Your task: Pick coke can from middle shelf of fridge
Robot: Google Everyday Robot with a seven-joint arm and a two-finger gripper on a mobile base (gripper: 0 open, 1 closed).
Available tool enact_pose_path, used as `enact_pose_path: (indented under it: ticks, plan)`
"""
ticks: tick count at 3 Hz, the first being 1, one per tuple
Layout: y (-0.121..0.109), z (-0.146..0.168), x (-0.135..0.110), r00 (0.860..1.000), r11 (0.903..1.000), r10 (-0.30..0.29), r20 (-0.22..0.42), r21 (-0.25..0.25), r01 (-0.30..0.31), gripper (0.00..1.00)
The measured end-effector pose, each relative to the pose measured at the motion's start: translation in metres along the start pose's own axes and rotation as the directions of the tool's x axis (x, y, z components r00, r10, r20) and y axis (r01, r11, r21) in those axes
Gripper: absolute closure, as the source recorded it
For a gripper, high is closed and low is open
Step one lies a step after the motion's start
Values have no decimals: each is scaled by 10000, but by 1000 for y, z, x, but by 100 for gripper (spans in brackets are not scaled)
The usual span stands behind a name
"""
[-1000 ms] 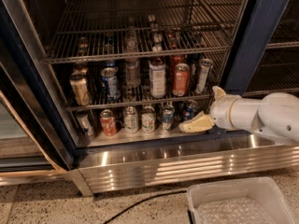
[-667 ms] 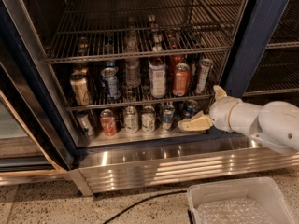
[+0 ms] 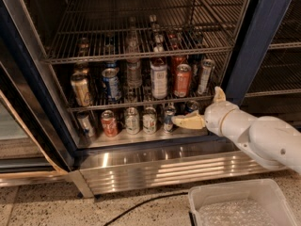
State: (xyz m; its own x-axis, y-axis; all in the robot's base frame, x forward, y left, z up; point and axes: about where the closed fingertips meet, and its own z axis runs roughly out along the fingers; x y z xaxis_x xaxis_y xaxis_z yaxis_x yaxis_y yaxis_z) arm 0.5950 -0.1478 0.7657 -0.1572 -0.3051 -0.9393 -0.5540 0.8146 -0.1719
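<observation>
The coke can [image 3: 182, 80] is orange-red with a silver top. It stands upright at the right of the middle shelf [image 3: 141, 103], a wire rack in the fridge [image 3: 256, 36]. My gripper [image 3: 201, 108] is at the fridge's lower right, just below and to the right of the can, and is not touching it. It is open and empty. One finger [image 3: 187, 122] points left in front of the bottom row of cans. The other finger [image 3: 218, 95] points up beside the door frame.
On the middle shelf are a blue can [image 3: 111, 83], a tall white bottle [image 3: 159, 77], a gold can [image 3: 81, 89] and a silver can [image 3: 204, 76]. A small red can [image 3: 109, 123] and others stand on the fridge floor. A white bin [image 3: 244, 206] sits on the ground.
The gripper has stayed almost in place at the fridge's lower right. The arm behind it now slopes lower to the right. No can has moved.
</observation>
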Motion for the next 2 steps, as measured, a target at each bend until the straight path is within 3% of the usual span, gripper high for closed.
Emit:
enact_pose_path:
  ticks: [1,2]
  plan:
    - [3,2,-4,9992,9983,317,256,486,-329,0]
    - [3,2,-4,9992,9983,317,256,486,-329,0]
